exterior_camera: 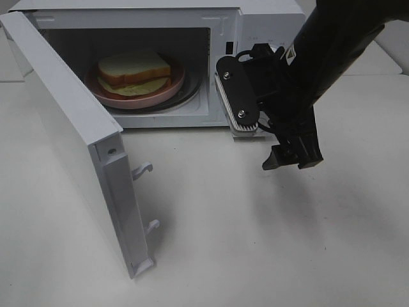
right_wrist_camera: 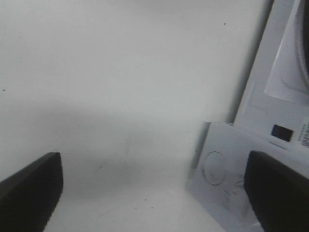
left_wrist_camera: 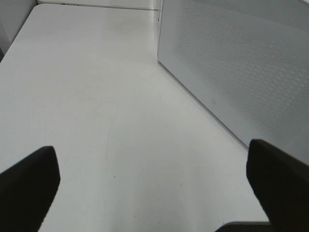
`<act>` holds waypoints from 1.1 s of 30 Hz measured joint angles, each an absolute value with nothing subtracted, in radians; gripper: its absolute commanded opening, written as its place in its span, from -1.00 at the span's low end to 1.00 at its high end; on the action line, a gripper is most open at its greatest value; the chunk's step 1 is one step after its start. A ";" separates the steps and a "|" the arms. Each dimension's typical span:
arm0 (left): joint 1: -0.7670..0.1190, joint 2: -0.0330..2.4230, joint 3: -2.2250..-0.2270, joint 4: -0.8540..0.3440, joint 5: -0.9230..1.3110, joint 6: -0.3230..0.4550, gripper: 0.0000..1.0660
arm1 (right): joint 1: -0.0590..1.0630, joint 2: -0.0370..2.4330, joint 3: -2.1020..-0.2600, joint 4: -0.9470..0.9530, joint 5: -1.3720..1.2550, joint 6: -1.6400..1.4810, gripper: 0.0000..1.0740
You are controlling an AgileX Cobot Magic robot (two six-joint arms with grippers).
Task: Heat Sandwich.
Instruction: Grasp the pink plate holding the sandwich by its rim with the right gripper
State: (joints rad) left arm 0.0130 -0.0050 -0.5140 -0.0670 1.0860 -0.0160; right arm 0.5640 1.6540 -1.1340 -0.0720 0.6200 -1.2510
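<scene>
— White tabletop (exterior_camera: 255,243) all round, and that boxy white microwave (exterior_camera: 268,19) at the far side. How far along are they, would you say?

— Loading looks done. A thick white-bread sandwich (exterior_camera: 134,66), tan crust with pale yellow-green filling, lies on a round pink plate (exterior_camera: 172,86). The plate sits inside the oven cavity, towards its left.

— So what's left?

— Its white hinged door (exterior_camera: 70,128) stands wide open, swung out to the near left. I'd judge it wants shutting. Then the heating has to be started at the white control panel (right_wrist_camera: 227,164) on the right.

— Is either arm holding anything?

— No. The black right gripper (exterior_camera: 292,157) hangs just in front of the panel side, jaws spread with nothing between them. The left gripper (left_wrist_camera: 154,193) shows only in its own wrist camera. Its fingers are wide apart and empty, above the table near the door's dotted outer face.

— Anything else in the oven?

— Only the plate and sandwich, as far as I can see.
</scene>
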 measured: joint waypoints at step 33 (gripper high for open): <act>0.013 -0.005 -0.514 -0.067 1.086 -0.016 0.83 | 0.652 1.849 -1.354 -0.114 0.446 -1.254 0.69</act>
State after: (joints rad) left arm 0.0130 -0.0050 -0.5140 -0.0670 1.0860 -0.0160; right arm 0.6520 1.8490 -1.3540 -0.1140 0.4460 -1.2540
